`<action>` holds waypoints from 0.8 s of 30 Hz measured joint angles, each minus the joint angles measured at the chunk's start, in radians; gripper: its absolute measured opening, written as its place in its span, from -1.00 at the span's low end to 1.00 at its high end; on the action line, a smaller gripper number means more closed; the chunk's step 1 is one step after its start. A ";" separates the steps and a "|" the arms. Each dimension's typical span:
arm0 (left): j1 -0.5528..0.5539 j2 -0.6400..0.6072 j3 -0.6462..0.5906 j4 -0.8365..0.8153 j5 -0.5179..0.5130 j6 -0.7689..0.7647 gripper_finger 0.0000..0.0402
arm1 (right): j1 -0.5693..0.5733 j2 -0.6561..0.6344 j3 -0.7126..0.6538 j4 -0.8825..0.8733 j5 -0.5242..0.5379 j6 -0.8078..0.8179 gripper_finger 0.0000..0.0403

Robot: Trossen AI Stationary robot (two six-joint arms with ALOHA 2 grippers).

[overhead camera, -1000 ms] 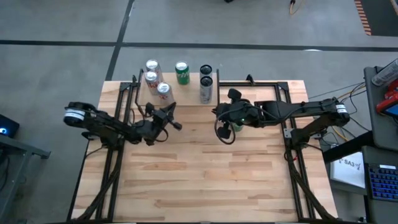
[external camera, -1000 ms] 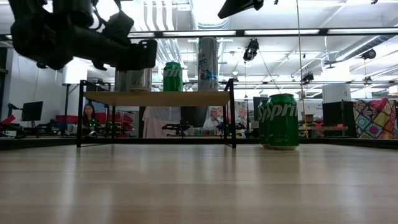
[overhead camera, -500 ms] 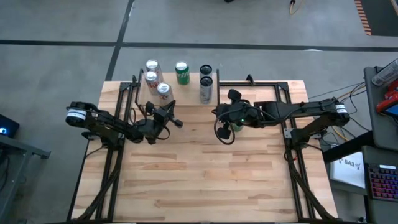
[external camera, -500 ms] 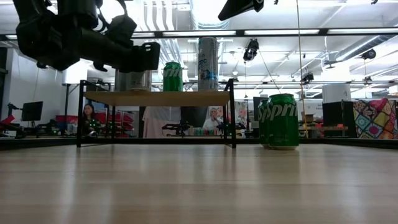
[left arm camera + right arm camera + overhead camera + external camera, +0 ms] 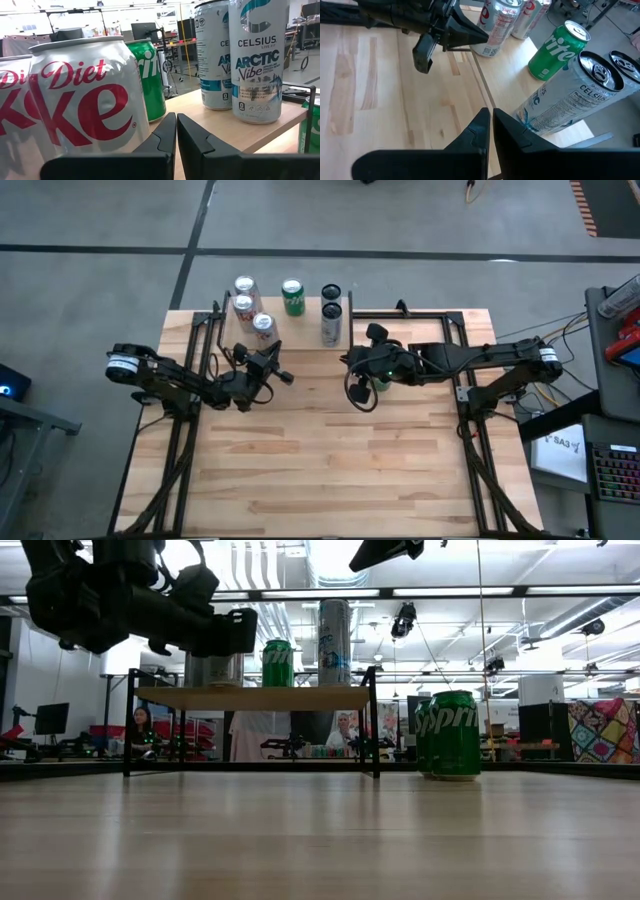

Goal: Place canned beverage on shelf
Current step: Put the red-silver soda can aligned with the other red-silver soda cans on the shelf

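On the shelf stand three Diet Coke cans, a Sprite can and two Celsius cans. Two Sprite cans on the table wait beside it, under the right gripper, fingers together, empty. The left gripper, likewise pinched together, hovers near the Diet Cokes.

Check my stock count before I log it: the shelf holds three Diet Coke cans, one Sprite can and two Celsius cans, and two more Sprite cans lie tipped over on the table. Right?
Not quite. The Sprite cans on the table stand upright, not tipped over; the low view shows it. The rest holds: the shelf carries three Diet Coke cans, one Sprite can and two Celsius cans.
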 joint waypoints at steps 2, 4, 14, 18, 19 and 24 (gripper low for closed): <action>0.000 0.000 0.000 0.000 -0.013 0.000 -1.00 | 0.000 0.000 0.000 0.004 0.000 0.000 -0.94; 0.000 0.000 0.000 0.000 -0.044 0.001 -1.00 | 0.000 0.000 0.000 0.004 0.000 0.002 -0.94; -0.001 0.000 -0.002 0.000 -0.076 0.007 -1.00 | 0.000 0.000 0.000 0.004 0.000 0.012 -0.94; -0.011 -0.001 -0.002 0.000 -0.079 0.004 -1.00 | 0.000 0.008 0.000 0.009 0.000 0.012 -0.94; -0.015 -0.004 -0.002 0.000 -0.088 0.004 -1.00 | 0.000 0.011 0.000 0.014 0.000 0.012 -0.94; -0.050 -0.037 -0.002 0.004 -0.130 0.051 -1.00 | 0.000 0.036 0.000 0.084 0.000 -0.003 -0.94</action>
